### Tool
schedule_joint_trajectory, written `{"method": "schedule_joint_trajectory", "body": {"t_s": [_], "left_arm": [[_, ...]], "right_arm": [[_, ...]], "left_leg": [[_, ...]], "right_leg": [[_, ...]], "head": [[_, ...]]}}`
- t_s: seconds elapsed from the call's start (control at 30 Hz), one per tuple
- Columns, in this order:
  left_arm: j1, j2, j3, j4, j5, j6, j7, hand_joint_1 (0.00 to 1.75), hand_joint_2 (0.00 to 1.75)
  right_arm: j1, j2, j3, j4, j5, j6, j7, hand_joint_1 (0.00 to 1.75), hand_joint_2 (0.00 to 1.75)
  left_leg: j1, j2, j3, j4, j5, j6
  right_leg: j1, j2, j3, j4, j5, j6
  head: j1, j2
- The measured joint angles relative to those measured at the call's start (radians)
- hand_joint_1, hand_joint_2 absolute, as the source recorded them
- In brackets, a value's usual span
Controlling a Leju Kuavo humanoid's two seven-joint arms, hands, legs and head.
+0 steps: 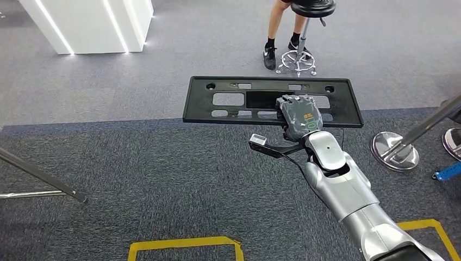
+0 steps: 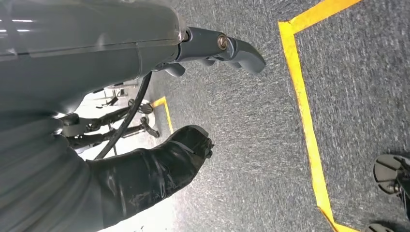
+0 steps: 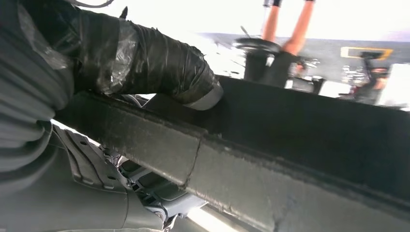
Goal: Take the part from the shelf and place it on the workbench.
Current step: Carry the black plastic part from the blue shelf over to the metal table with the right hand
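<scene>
The part [image 1: 201,103] is a long, flat black plastic panel with several cut-outs, held level above the grey carpet in the head view. My right hand [image 1: 299,115] grips its near edge, right of the middle, with the silver arm reaching in from the lower right. In the right wrist view the taped thumb [image 3: 145,58] lies over the panel's dark rim [image 3: 300,145]. My left hand [image 2: 159,48] hangs over the carpet with its fingers apart and nothing in it.
A person sits on a black stool [image 1: 298,61] beyond the panel. A white block [image 1: 92,24] stands at the far left. Chrome post bases [image 1: 395,150] stand at the right, a slanted metal pole [image 1: 38,176] at the left. Yellow floor tape [image 1: 185,243] lies near me.
</scene>
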Motion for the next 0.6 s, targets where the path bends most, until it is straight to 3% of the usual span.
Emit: {"method": "schedule_joint_trajectory", "body": {"t_s": [0.03,0.1,0.17,0.23,0.27,0.33,0.4,0.47,0.53,0.57,0.6], "left_arm": [[0.001,0.000,0.000,0.000,0.000,0.000,0.000,0.00,1.75],[0.001,0.001,0.000,0.000,0.000,0.000,0.000,0.00,1.75],[0.000,0.001,0.000,0.000,0.000,0.001,-0.001,0.00,1.75],[-0.001,0.001,0.000,0.000,0.000,0.001,-0.001,0.00,1.75],[-0.001,0.001,0.000,0.000,0.000,0.001,-0.001,0.00,1.75],[-0.001,0.001,0.000,0.000,0.000,0.001,-0.001,0.00,1.75],[-0.001,-0.002,0.001,0.000,0.001,0.000,-0.002,0.00,1.75],[-0.001,-0.003,0.002,0.000,0.001,-0.001,-0.003,0.00,1.75],[0.002,-0.001,0.006,0.000,0.001,-0.003,-0.003,0.00,1.75],[0.002,0.000,0.008,0.001,0.001,-0.005,-0.003,0.00,1.75],[0.003,0.000,0.009,0.001,0.002,-0.007,-0.002,0.00,1.75]], "right_arm": [[0.000,0.000,0.000,0.000,0.000,0.000,0.000,1.75,1.75],[0.000,-0.003,0.000,0.000,0.001,-0.002,0.000,1.75,1.75],[0.001,-0.008,0.000,0.000,0.002,-0.003,0.000,1.75,1.75],[0.005,-0.013,0.000,0.000,0.005,-0.003,0.000,1.75,1.75],[0.007,-0.015,0.000,0.000,0.006,-0.002,0.000,1.75,1.75],[0.004,-0.019,0.000,-0.003,0.012,0.003,0.000,1.75,1.75],[-0.004,-0.022,0.001,-0.008,0.029,0.013,-0.001,1.75,1.75],[-0.009,-0.025,0.004,-0.012,0.048,0.022,-0.005,1.75,1.75],[-0.012,-0.023,0.014,-0.016,0.058,0.032,-0.013,1.75,1.75],[-0.013,-0.021,0.021,-0.017,0.060,0.038,-0.017,1.75,1.75],[-0.017,-0.018,0.031,-0.019,0.062,0.046,-0.019,1.75,1.75]], "left_leg": [[0.000,-0.011,0.000,-0.003,0.003,0.008],[0.001,-0.033,0.003,-0.010,0.009,0.024],[-0.001,-0.054,0.002,-0.012,0.011,0.035],[-0.008,-0.081,0.001,-0.010,0.011,0.041],[-0.012,-0.098,0.001,-0.008,0.011,0.042],[-0.017,-0.130,0.001,-0.002,0.010,0.042],[-0.019,-0.157,-0.004,0.006,0.009,0.040],[-0.016,-0.178,-0.014,0.010,0.010,0.033],[-0.011,-0.196,-0.020,0.007,0.014,0.022],[-0.013,-0.184,-0.025,0.013,0.009,0.017],[-0.015,-0.156,-0.037,0.038,-0.006,0.011]], "right_leg": [[-0.003,0.004,0.002,0.002,-0.004,0.006],[-0.009,0.052,-0.016,0.052,-0.042,0.012],[-0.008,0.107,-0.075,0.179,-0.111,0.009],[-0.002,0.119,-0.132,0.291,-0.147,0.003],[0.001,0.121,-0.138,0.298,-0.136,-0.001],[0.006,0.138,-0.096,0.198,-0.066,-0.016],[0.007,0.187,-0.042,0.074,-0.012,-0.030],[0.009,0.207,-0.026,0.029,-0.001,-0.033],[0.010,0.181,-0.022,0.021,0.003,-0.035],[0.008,0.168,-0.017,0.014,0.006,-0.039],[0.005,0.154,-0.012,0.006,0.009,-0.043]], "head": [[0.000,0.000],[0.000,0.000],[0.000,0.000],[0.001,0.000],[0.001,0.000],[0.001,0.000],[0.000,0.000],[0.000,0.000],[0.000,0.000],[0.000,0.000],[-0.001,0.000]]}}
